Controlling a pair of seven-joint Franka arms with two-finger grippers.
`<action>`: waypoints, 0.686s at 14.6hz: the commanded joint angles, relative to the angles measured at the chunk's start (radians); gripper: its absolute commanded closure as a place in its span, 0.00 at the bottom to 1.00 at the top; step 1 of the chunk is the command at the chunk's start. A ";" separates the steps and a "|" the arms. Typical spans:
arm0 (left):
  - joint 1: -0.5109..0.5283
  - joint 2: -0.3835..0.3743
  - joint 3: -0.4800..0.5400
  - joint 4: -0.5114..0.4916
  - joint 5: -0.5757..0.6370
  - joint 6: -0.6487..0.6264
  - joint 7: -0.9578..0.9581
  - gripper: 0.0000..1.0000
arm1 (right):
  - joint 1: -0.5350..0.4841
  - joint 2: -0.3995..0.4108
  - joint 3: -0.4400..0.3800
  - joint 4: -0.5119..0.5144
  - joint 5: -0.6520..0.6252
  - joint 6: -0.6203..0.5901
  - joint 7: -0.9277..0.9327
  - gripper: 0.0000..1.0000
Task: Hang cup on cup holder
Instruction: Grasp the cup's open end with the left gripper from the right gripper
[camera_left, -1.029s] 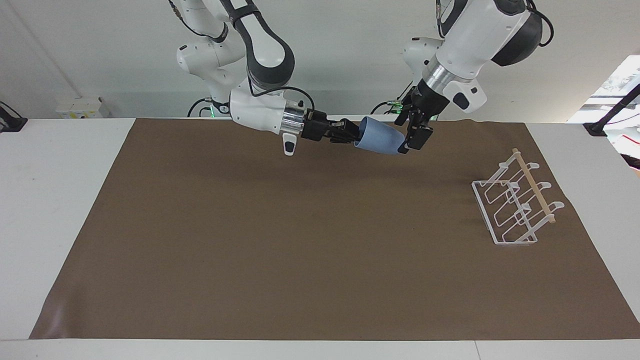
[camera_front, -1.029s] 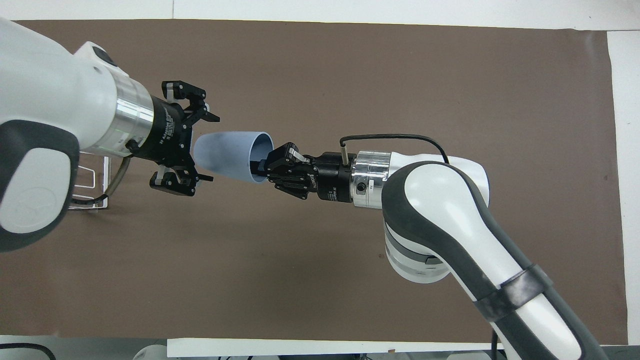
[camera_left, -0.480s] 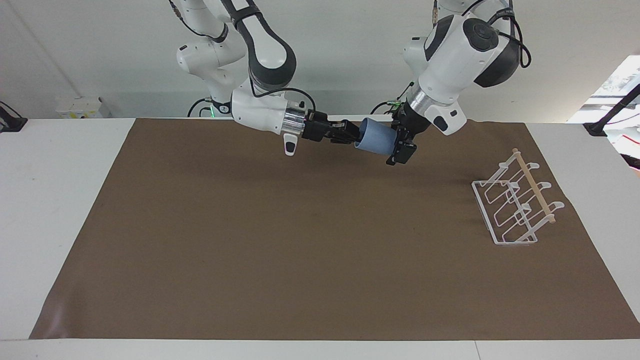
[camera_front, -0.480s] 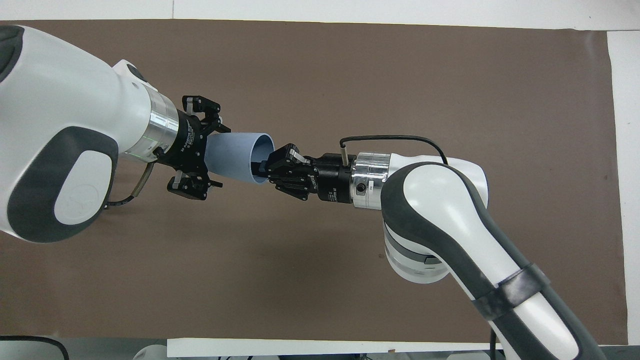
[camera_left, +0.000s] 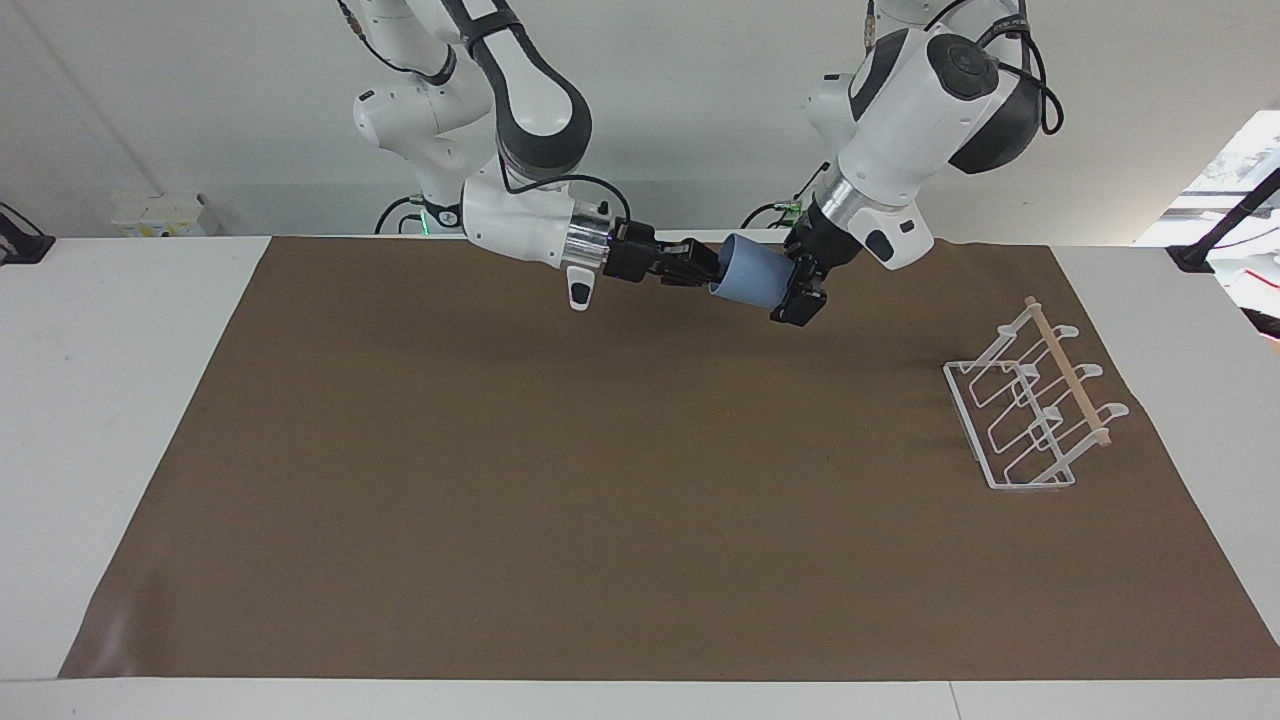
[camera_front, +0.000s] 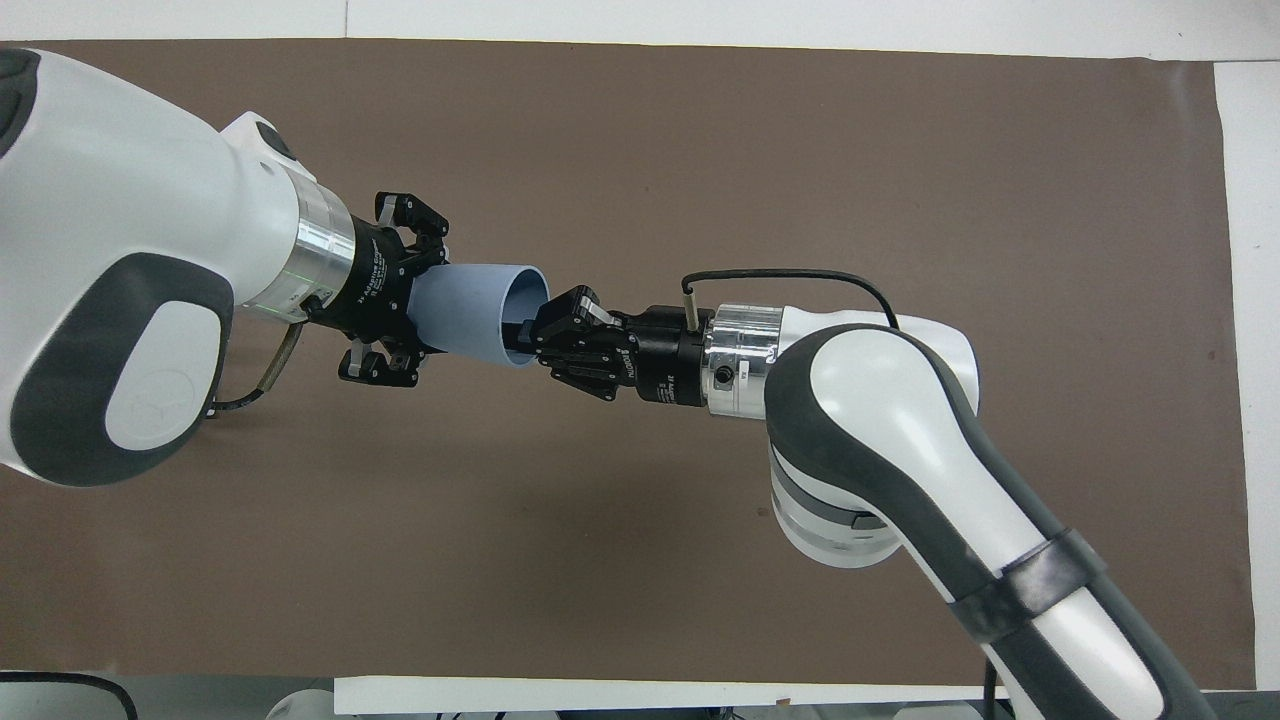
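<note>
Now the left hand has closed round the cup's base, while the right hand pinches its rim, midair over the middle of the bench. Handover nearly done; cup holder waits at the left arm's end.

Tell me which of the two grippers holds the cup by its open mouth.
The right gripper: it pinches the rim of the cup, one finger inside the opening. The left gripper instead clamps the closed, narrower base end.

From overhead the left arm totally covers the rack; cup base is buried in its fingers.
</note>
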 joint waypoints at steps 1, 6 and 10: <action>-0.010 -0.018 0.007 0.002 0.004 -0.016 0.017 1.00 | 0.002 -0.006 -0.003 -0.001 0.017 0.006 0.019 1.00; -0.004 -0.023 0.013 0.012 0.004 -0.027 0.026 1.00 | 0.001 -0.006 -0.003 -0.001 0.017 0.008 0.045 0.01; 0.010 -0.023 0.018 0.020 0.015 -0.040 0.025 1.00 | -0.028 -0.013 -0.006 -0.004 0.011 0.006 0.057 0.01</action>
